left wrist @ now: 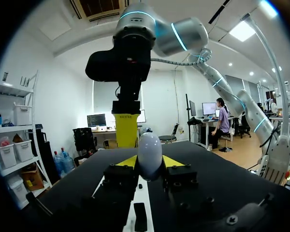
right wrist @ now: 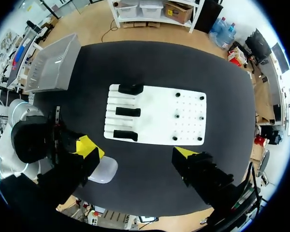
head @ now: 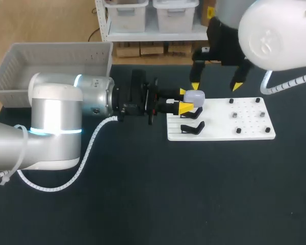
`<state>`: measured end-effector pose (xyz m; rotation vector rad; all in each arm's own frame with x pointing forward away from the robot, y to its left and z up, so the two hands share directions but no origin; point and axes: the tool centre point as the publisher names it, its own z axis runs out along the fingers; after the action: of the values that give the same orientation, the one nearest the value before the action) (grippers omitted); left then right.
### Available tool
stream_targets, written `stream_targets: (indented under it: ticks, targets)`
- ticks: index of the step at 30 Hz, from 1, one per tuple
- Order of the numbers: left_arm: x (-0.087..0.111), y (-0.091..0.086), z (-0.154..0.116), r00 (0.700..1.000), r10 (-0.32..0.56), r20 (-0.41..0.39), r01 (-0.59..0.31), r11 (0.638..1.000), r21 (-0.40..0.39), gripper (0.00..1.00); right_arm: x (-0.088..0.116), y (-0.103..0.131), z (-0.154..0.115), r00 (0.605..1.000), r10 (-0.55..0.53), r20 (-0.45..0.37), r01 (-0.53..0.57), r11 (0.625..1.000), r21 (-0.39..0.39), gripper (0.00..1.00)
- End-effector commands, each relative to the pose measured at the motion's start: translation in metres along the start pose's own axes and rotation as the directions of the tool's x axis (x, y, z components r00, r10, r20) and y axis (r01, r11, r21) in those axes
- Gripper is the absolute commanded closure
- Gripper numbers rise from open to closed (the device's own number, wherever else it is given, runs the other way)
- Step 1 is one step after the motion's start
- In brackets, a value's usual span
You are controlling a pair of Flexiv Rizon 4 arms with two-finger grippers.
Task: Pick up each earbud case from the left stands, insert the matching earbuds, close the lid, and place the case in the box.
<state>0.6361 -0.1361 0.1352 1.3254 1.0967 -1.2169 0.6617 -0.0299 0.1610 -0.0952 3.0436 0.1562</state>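
The left gripper is clenched on the pale earbud case — one yellow tip on either side of it, plain enough in the left wrist view. It holds the case over the stand end of the white board, close by the black stands. Just above hangs the right gripper, released — fingers spread wide. The grey box sits well off to the left on the dark surface

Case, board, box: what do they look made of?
Case: pale, smooth, softly glossy rounded shell, likely hard plastic.
Board: flat, even matte white sheet, probably plastic, though painted material can't be ruled out.
Box: grey, with rows of moulded perforations in its walls, so it looks like plastic.
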Motion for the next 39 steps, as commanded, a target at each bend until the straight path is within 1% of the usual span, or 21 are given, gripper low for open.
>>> stream_targets:
  ticks: [1,3,5,9,11,13,16,19,20,22,23,25,26,27,29,31,34,35,36,37,39]
  targets:
    - [0.0,-0.001,0.0,1.0,0.002,0.0,-0.002,1.0,-0.005,1.0,0.015,-0.01,-0.024,0.99,0.026,0.142,-0.028,0.999,0.019,0.0]
    - [0.0,-0.001,0.0,1.0,0.002,0.0,-0.002,1.0,-0.005,1.0,0.02,-0.014,-0.042,0.976,0.007,0.216,-0.01,1.0,0.012,0.0]
    - [0.0,-0.001,0.0,1.0,0.002,0.0,-0.002,1.0,-0.005,1.0,0.031,-0.017,-0.063,0.961,-0.042,0.272,0.041,0.999,0.009,0.0]
    - [-0.015,0.001,-0.02,1.0,0.008,0.002,-0.008,0.997,-0.072,1.0,0.054,-0.02,-0.091,0.932,-0.087,0.353,0.096,0.995,-0.01,0.0]
    - [-0.028,0.004,-0.033,1.0,0.01,0.006,-0.009,0.993,-0.12,1.0,0.068,-0.023,-0.106,0.911,-0.09,0.403,0.111,0.993,-0.029,0.0]
    - [-0.038,0.006,-0.044,1.0,0.026,-0.005,-0.026,0.988,-0.149,1.0,0.079,-0.025,-0.117,0.896,-0.084,0.435,0.123,0.99,-0.064,0.0]
    - [-0.055,0.012,-0.069,0.998,0.061,-0.028,-0.066,0.973,-0.22,1.0,0.079,-0.025,-0.117,0.896,-0.084,0.435,0.123,0.99,-0.064,0.0]
    - [-0.064,0.024,-0.101,0.993,0.094,-0.072,-0.111,0.947,-0.302,1.0,0.079,-0.025,-0.117,0.896,-0.084,0.435,0.123,0.99,-0.064,0.0]
    - [-0.064,0.029,-0.113,0.991,0.098,-0.095,-0.124,0.935,-0.332,1.0,0.079,-0.025,-0.117,0.896,-0.084,0.435,0.123,0.99,-0.064,0.0]
    - [-0.063,0.041,-0.14,0.985,0.095,-0.146,-0.148,0.9,-0.409,1.0,0.079,-0.025,-0.117,0.896,-0.084,0.435,0.123,0.99,-0.064,0.0]
    - [-0.062,0.048,-0.15,0.977,0.109,-0.185,-0.181,0.883,-0.434,1.0,0.079,-0.025,-0.117,0.896,-0.084,0.435,0.123,0.99,-0.064,0.0]
    - [-0.062,0.064,-0.176,0.969,0.107,-0.221,-0.21,0.831,-0.515,1.0,0.079,-0.025,-0.117,0.896,-0.084,0.435,0.123,0.99,-0.064,0.0]
    - [-0.063,0.071,-0.187,0.964,0.117,-0.24,-0.232,0.809,-0.54,1.0,0.079,-0.025,-0.117,0.896,-0.084,0.435,0.123,0.99,-0.064,0.0]
    - [-0.063,0.079,-0.2,0.957,0.123,-0.263,-0.257,0.777,-0.574,1.0,0.079,-0.025,-0.117,0.896,-0.084,0.435,0.123,0.99,-0.064,0.0]
    - [-0.062,0.093,-0.226,0.954,0.115,-0.276,-0.272,0.718,-0.641,1.0,0.079,-0.025,-0.117,0.896,-0.084,0.435,0.123,0.99,-0.064,0.0]
    - [-0.059,0.104,-0.251,0.941,0.099,-0.324,-0.304,0.669,-0.678,1.0,0.079,-0.025,-0.117,0.896,-0.084,0.435,0.123,0.99,-0.064,0.0]
    - [-0.051,0.117,-0.284,0.931,0.051,-0.36,-0.316,0.603,-0.732,1.0,0.079,-0.025,-0.117,0.896,-0.084,0.435,0.123,0.99,-0.064,0.0]
    - [-0.048,0.12,-0.292,0.932,0.044,-0.359,-0.314,0.592,-0.742,1.0,0.079,-0.025,-0.117,0.896,-0.084,0.435,0.123,0.99,-0.064,0.0]
    - [-0.044,0.124,-0.302,0.923,0.029,-0.383,-0.327,0.579,-0.746,1.0,0.079,-0.025,-0.117,0.896,-0.084,0.435,0.123,0.99,-0.064,0.0]
    - [-0.041,0.128,-0.311,0.925,0.017,-0.38,-0.322,0.566,-0.759,1.0,0.079,-0.025,-0.117,0.896,-0.084,0.435,0.123,0.99,-0.064,0.0]
    - [-0.034,0.133,-0.322,0.92,0.001,-0.393,-0.328,0.554,-0.765,1.0,0.079,-0.025,-0.117,0.896,-0.084,0.435,0.123,0.99,-0.064,0.0]
